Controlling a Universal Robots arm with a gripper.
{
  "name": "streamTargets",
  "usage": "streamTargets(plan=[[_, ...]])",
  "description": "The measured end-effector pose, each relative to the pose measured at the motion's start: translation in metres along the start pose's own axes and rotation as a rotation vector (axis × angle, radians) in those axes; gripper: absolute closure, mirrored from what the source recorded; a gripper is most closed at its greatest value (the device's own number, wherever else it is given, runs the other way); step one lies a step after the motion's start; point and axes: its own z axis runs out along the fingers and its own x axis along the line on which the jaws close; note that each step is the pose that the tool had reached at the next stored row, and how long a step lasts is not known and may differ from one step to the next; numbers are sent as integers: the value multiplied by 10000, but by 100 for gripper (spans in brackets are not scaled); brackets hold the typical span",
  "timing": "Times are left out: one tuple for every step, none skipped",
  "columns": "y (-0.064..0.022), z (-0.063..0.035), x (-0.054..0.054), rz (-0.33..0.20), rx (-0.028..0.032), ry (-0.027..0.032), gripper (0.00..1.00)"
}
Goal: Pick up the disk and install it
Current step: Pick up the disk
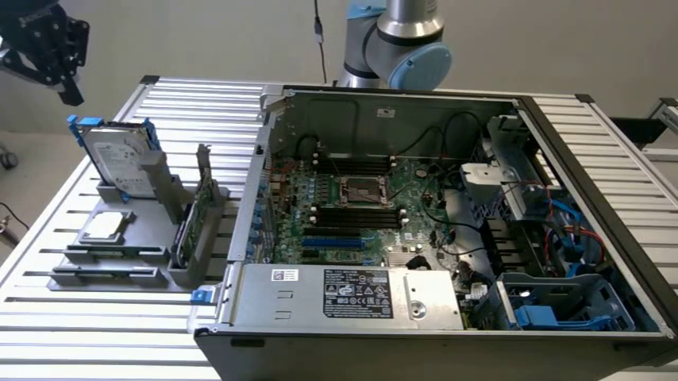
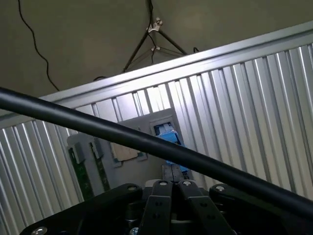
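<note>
The gripper (image 2: 174, 188) hung shut and empty, apart from the disk (image 1: 114, 159), which stood upright in its grey holder (image 1: 159, 190), not yet picked or installed.

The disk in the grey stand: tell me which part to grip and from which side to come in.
Likely best: grip the disk by its upper half, across the two flat faces, coming down from above. It stands on edge in the grey stand, so its lower part is boxed in, while its top, between the blue rails, sticks up free.
</note>
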Motion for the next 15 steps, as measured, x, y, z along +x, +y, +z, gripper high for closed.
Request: streamTargets(plan=[[0,1,0,-137,2,8,89],[0,1,0,-283,3,16,89],[0,2,0,-422,6,23,89],[0,3,-1,-562,8,30,89],[0,3,-1,-704,11,37,89],[0,4,-1,-854,14,43,89],[0,5,-1,-1023,18,49,89],[0,6,-1,-1195,22,54,89],[0,6,-1,-1367,26,59,89],[0,7,-1,-1540,30,64,89],[-1,9,-1,-1715,36,67,89],[0,11,-1,-1893,42,71,89],[0,13,-1,-2066,48,75,89],[-1,16,-2,-2246,53,79,89],[-1,21,-2,-2393,59,81,89]])
